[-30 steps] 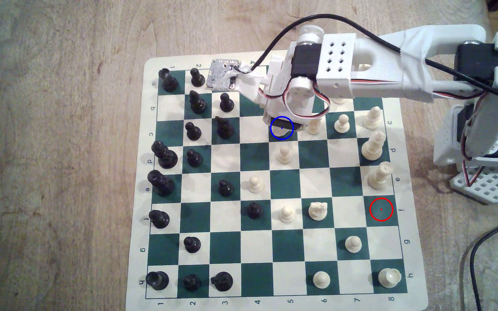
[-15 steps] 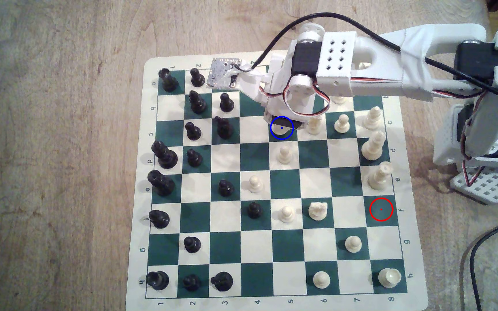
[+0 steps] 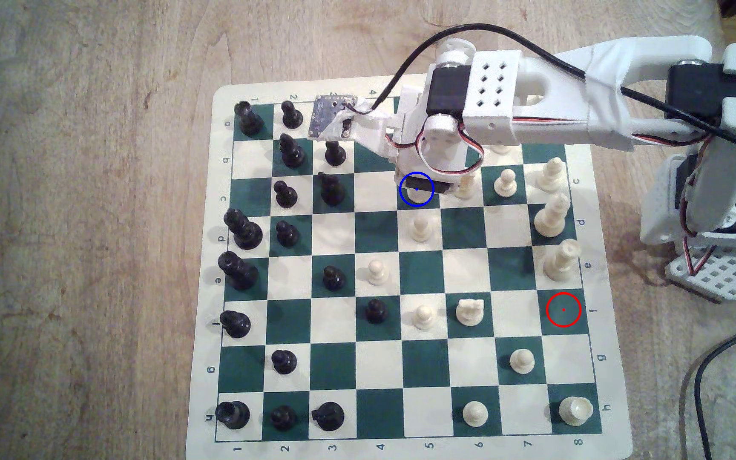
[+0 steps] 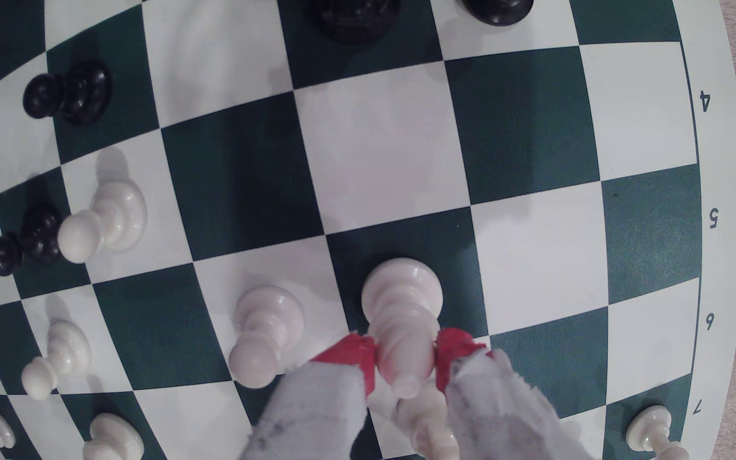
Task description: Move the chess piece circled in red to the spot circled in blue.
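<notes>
Upright, the cream-white plastic bishop (image 4: 403,305) stands on its round base with its long axis vertical and its pointed tip up, on the dark green square ringed in blue (image 3: 416,201). The gripper (image 4: 406,358) has its two red-tipped jaws pressed against the bishop's upper body on either side, gripping it. Just beside it, on the white square toward the exterior view's right, stands a cream knight, partly under the white arm (image 3: 530,97); a cream pawn (image 3: 420,228) stands on the white square just nearer the camera. The green square ringed in red (image 3: 563,309) lies well apart, at the board's right edge. Since half a second ago the small circuit board (image 3: 330,116) on the wrist has tipped and now overlaps a black pawn (image 3: 335,154).
</notes>
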Motion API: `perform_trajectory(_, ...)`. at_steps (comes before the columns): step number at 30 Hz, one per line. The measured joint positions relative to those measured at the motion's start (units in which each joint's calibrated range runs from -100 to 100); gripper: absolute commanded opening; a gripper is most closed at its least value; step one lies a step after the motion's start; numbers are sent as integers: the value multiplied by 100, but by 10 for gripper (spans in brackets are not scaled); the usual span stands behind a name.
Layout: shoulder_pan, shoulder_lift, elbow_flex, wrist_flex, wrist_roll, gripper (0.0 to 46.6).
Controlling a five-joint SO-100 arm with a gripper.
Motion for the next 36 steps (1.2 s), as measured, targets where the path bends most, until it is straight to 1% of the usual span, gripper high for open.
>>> perform_trajectory(12,81,0,0,-56,24,3)
perform_trajectory(13,81,0,0,-56,24,14)
perform_trajectory(17,81,0,0,-88,24,89)
perform_trajectory(21,81,0,0,-223,-10,100)
perform_trajectory(24,81,0,0,-255,-15,120)
perform_trajectory(30,81,0,145,-255,-10,126)
perform_trajectory(36,88,0,145,-255,-20,144)
